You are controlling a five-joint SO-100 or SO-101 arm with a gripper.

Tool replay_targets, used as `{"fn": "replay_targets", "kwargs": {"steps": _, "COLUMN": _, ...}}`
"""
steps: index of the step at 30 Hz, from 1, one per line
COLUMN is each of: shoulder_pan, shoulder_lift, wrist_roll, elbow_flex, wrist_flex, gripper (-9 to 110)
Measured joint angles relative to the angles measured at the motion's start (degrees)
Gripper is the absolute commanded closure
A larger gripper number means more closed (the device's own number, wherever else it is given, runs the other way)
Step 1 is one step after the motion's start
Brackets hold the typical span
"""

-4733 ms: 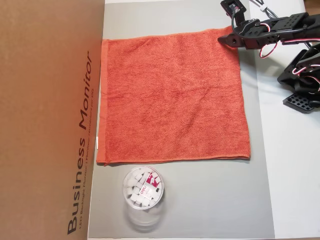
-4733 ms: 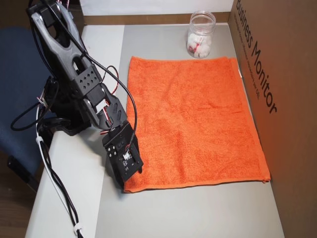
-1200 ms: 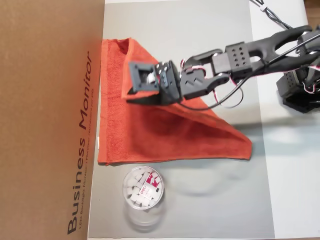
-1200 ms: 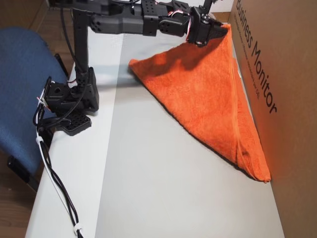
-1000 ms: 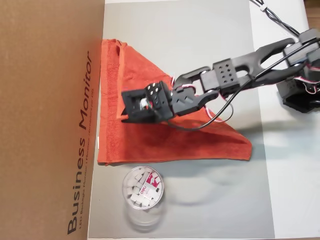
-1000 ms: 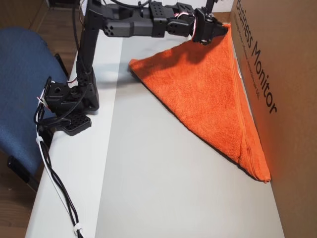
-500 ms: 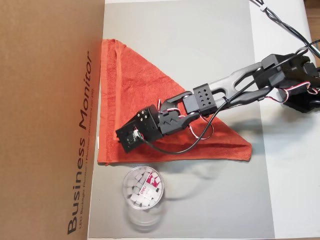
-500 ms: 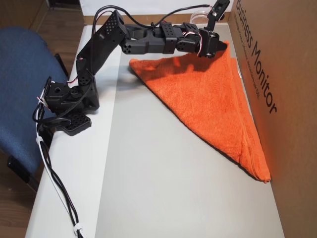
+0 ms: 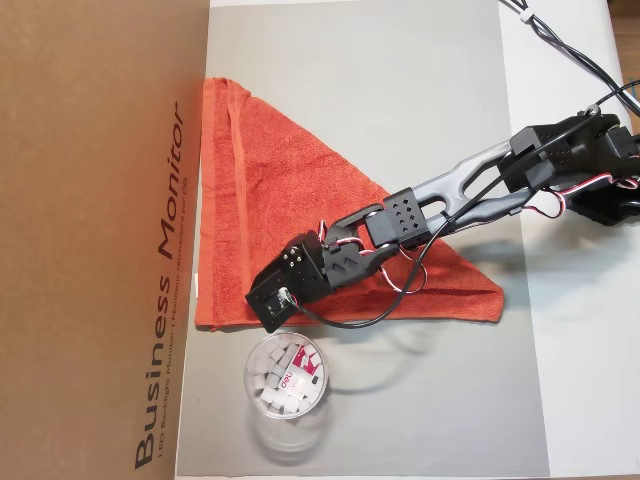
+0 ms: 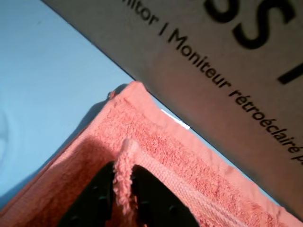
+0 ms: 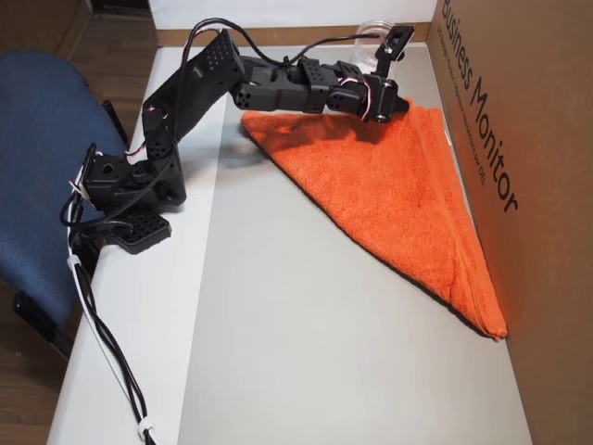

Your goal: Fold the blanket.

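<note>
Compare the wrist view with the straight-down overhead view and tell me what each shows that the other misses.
Only the wrist view shows the grip itself: the gripper has its two dark fingers closed on a fuzzy corner of the blanket, just above the layer beneath.

Only the overhead view shows the blanket's whole triangular fold, the clear tub of white pieces beside its lower edge, and the arm stretched across it.

Both show the orange blanket lying against the cardboard box printed with black lettering, and the grey mat.
</note>
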Motion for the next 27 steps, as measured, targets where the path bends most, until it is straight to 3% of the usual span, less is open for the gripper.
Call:
{"fn": "replay_targets", "kwargs": {"steps": 7, "shoulder_pan": -0.6, "shoulder_lift": -0.6, "wrist_roll": 4.2, "elbow_flex": 0.0, "wrist_flex": 0.0, "gripper": 89}}
{"fn": "replay_targets", "kwargs": {"steps": 27, "shoulder_pan": -2.5, "shoulder_lift": 4.0, "wrist_roll": 15.2, "elbow_flex": 4.6, "wrist_flex": 1.3, "gripper": 89}}
